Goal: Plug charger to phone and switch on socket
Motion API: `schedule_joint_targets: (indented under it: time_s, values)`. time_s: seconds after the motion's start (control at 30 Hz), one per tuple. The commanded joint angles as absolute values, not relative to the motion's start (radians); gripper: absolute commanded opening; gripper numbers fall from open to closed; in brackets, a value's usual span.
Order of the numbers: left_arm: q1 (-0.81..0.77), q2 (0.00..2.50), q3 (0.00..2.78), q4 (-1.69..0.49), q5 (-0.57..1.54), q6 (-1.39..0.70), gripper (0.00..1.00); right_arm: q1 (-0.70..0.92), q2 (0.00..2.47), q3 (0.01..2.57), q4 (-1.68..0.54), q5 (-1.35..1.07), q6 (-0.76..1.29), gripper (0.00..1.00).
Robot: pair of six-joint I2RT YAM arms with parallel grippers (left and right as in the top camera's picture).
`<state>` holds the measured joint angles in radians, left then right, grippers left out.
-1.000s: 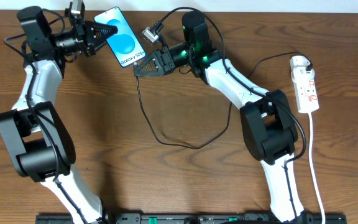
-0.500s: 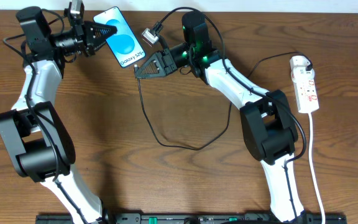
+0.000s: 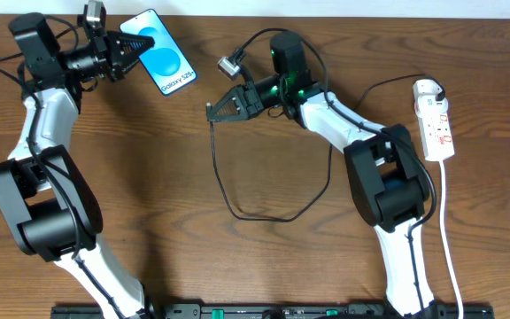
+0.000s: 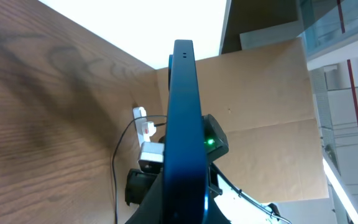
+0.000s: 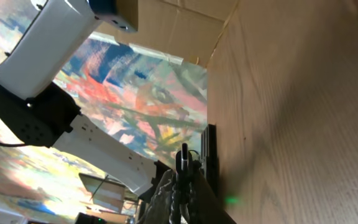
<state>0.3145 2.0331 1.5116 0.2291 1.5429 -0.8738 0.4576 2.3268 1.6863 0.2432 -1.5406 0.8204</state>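
Observation:
My left gripper (image 3: 124, 46) is shut on the phone (image 3: 159, 52), a slim blue-screened smartphone held above the table's far left; in the left wrist view it shows edge-on (image 4: 185, 124). My right gripper (image 3: 214, 110) is shut on the charger's black cable (image 3: 237, 199) near its plug tip (image 5: 183, 157), a gap to the right of the phone's lower end. The cable loops over the table and runs to the white adapter (image 3: 426, 89) on the socket (image 3: 437, 128), a white power strip with red markings at the far right.
The white cord (image 3: 448, 239) runs from the power strip down the table's right side. The cable's loop lies in the table's middle. A cardboard wall (image 4: 266, 93) stands at the table's right end.
My left gripper moved the phone left. My right gripper moved right and down with the plug tip, so the gap between plug and phone has widened.

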Motion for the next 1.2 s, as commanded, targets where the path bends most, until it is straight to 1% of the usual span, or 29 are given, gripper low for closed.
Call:
schedule_joint_targets:
  time_s: [0.0,0.07,0.17,0.27,0.4,0.47,0.57,0.67,0.77,0.93,1.07,1.17]
  values:
    - [0.316,2.025,1.503,0.234,1.571,-0.857,0.07,0.456,2.296,1.670,0.239,-1.504,0.762,0.02]
    - [0.316,2.025,1.503,0.234,1.572,-0.858,0.07,0.457,2.296,1.658,0.188,-1.422,0.690,0.02]
    - [0.316,2.025,1.503,0.234,1.572,-0.859,0.07,0.460,2.296,1.656,-0.103,-1.195,0.463,0.01]
    - [0.316,2.025,1.503,0.234,1.571,-0.862,0.07,0.461,2.296,1.657,-0.316,-1.092,0.311,0.01]
    - [0.316,2.025,1.503,0.234,1.571,-0.861,0.07,0.459,2.295,1.691,-0.456,-1.016,0.250,0.02]
    - [0.316,2.025,1.503,0.234,1.571,-0.861,0.07,0.461,2.295,1.750,-0.574,-0.930,0.205,0.01]
    - [0.316,2.025,1.503,0.234,1.571,-0.861,0.08,0.477,2.295,1.871,-0.785,-0.728,0.110,0.01]
    - [0.316,2.025,1.503,0.234,1.572,-0.861,0.07,0.496,2.295,1.959,-0.915,-0.603,0.042,0.01]
    - [0.316,2.025,1.503,0.234,1.572,-0.862,0.08,0.502,2.295,2.006,-0.996,-0.560,-0.026,0.01]
    - [0.315,2.025,1.503,0.234,1.572,-0.862,0.07,0.529,2.301,2.012,-1.091,-0.395,-0.131,0.01]
    - [0.315,2.025,1.503,0.234,1.571,-0.861,0.07,0.557,2.312,2.011,-1.069,-0.297,-0.128,0.01]
    - [0.315,2.025,1.503,0.234,1.571,-0.861,0.07,0.564,2.330,2.009,-1.056,-0.275,-0.082,0.01]
